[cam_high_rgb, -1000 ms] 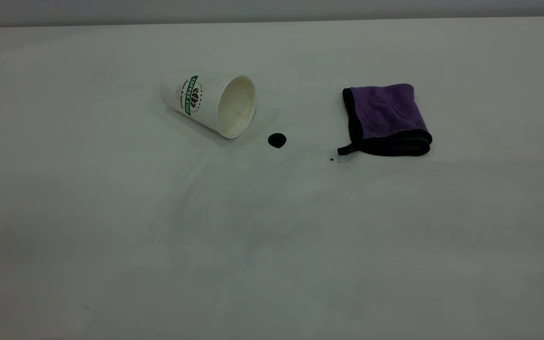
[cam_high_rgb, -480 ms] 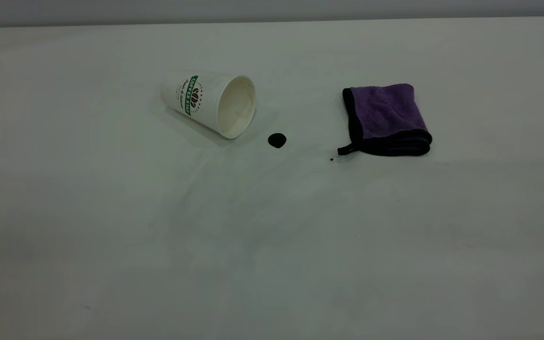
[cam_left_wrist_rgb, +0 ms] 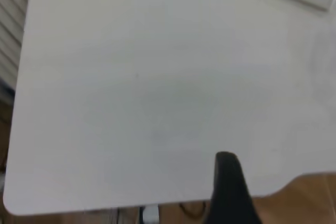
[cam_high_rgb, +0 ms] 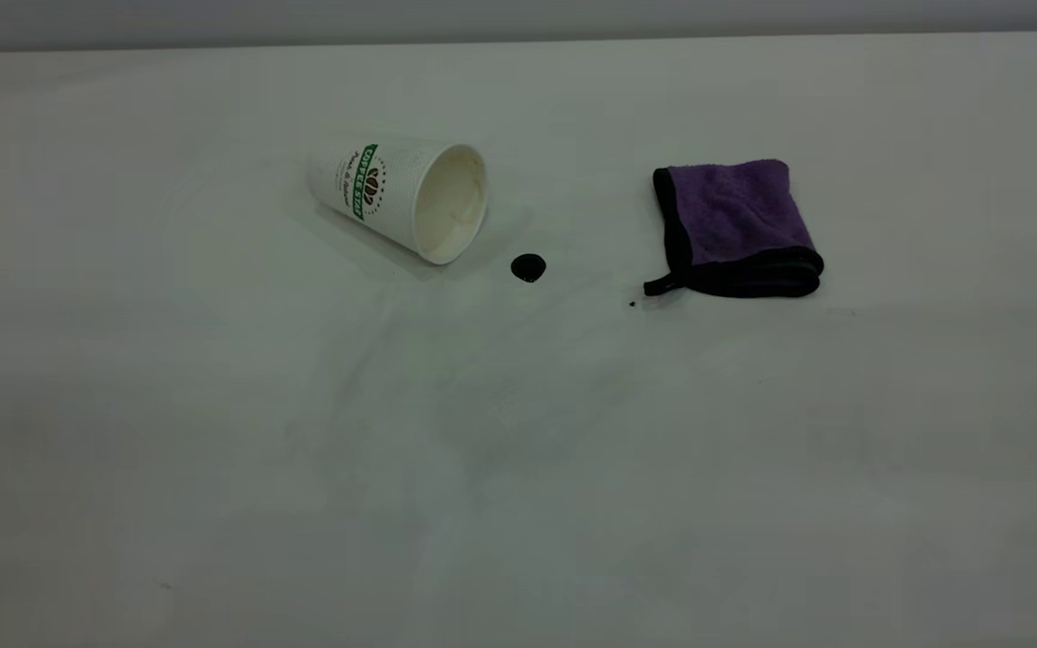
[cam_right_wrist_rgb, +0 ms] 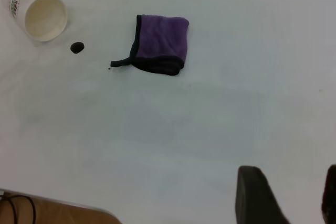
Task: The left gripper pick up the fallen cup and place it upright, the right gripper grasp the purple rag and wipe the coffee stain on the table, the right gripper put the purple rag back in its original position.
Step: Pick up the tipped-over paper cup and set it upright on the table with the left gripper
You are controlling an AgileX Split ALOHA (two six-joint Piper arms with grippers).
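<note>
Over the near edge of the table [cam_high_rgb: 518, 468], the right gripper [cam_right_wrist_rgb: 286, 195] hangs with its two fingers parted around nothing, well apart from everything. The left gripper [cam_left_wrist_rgb: 228, 192] shows one dark finger, but it is open. Farther off lie one fallen cup [cam_high_rgb: 401, 193] at left, mouth toward one coffee stain [cam_high_rgb: 528, 267] just beside its rim, and one purple rag [cam_high_rgb: 736, 228] to the right.
</note>
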